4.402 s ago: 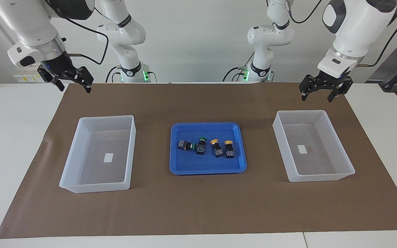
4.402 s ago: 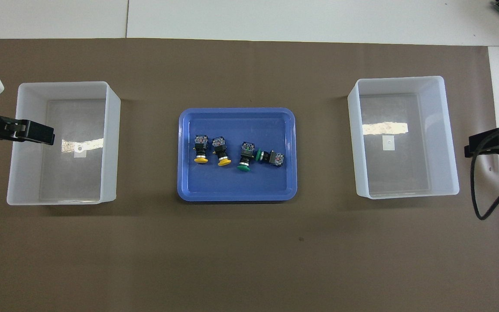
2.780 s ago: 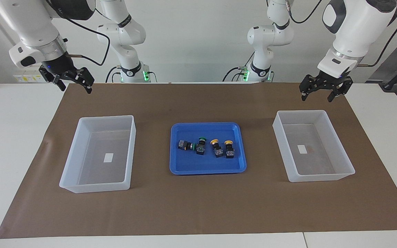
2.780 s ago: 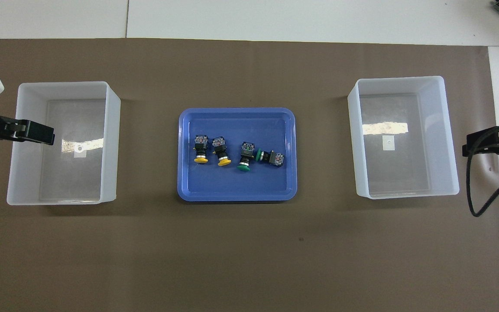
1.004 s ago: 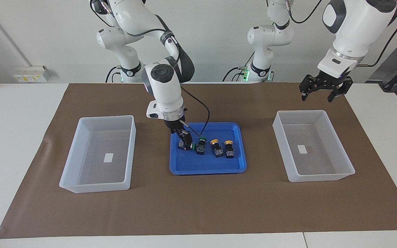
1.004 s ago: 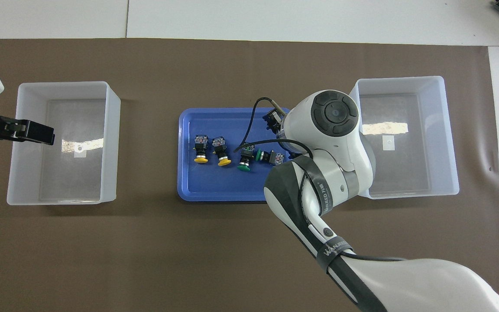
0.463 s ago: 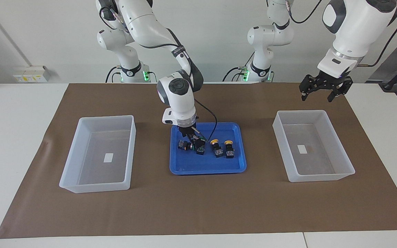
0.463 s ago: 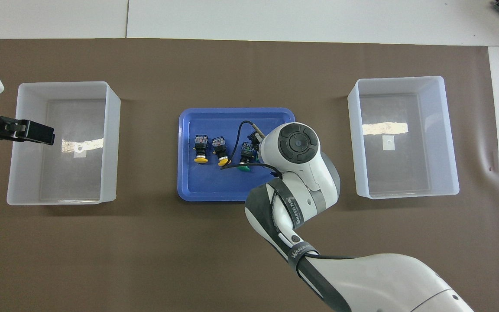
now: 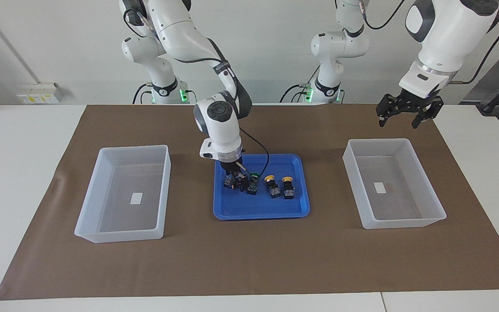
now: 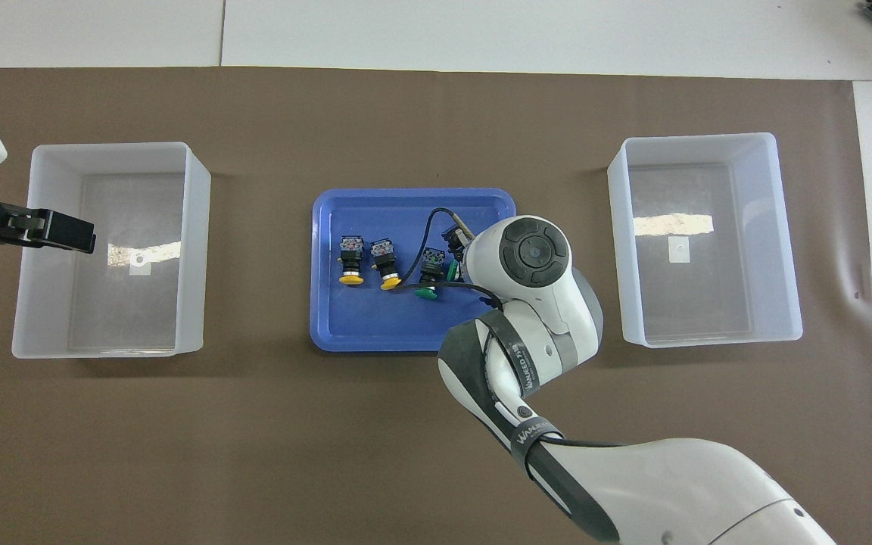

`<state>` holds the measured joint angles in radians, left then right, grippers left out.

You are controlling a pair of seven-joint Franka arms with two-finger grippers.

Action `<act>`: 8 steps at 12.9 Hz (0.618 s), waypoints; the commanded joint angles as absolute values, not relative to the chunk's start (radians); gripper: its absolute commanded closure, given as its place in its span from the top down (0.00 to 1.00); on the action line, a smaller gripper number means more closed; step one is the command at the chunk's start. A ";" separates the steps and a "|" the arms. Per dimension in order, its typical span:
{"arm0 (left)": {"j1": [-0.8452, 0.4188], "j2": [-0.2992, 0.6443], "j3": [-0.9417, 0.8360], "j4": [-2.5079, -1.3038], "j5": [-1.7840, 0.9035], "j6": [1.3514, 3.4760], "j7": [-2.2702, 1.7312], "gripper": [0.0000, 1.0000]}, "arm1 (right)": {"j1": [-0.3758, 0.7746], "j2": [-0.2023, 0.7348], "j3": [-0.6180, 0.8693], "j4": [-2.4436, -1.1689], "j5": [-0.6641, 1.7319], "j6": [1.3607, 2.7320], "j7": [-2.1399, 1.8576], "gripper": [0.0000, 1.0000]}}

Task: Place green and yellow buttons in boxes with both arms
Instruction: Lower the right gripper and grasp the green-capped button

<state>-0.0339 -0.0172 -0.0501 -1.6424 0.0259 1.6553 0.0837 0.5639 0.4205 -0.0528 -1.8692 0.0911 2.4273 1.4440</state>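
**Right arm lining up on a green button**

We have the right gripper [image 9: 235, 178] down in the blue tray [image 9: 261, 212], jaws wide and holding nothing, right at the green button [image 9: 232, 182] lying on its side toward the right arm's end. The second green button [image 9: 252, 183] sits just beside it, then the two yellow buttons [image 9: 279, 185]. To do this well, we straddle only the black body and close squarely, without nudging its neighbour. We cannot tell whether the fingertips already touch it, and from overhead the wrist hides part of it. Both boxes [image 9: 124, 195] [image 9: 392, 184] hold no buttons. Our left gripper [image 9: 405, 113] waits open, high by its own box.
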 commanded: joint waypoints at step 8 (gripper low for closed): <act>-0.037 -0.037 -0.049 -1.663 0.049 1.651 0.071 1.00 | 0.537 0.399 -0.046 -1.921 0.097 2.462 1.442 0.16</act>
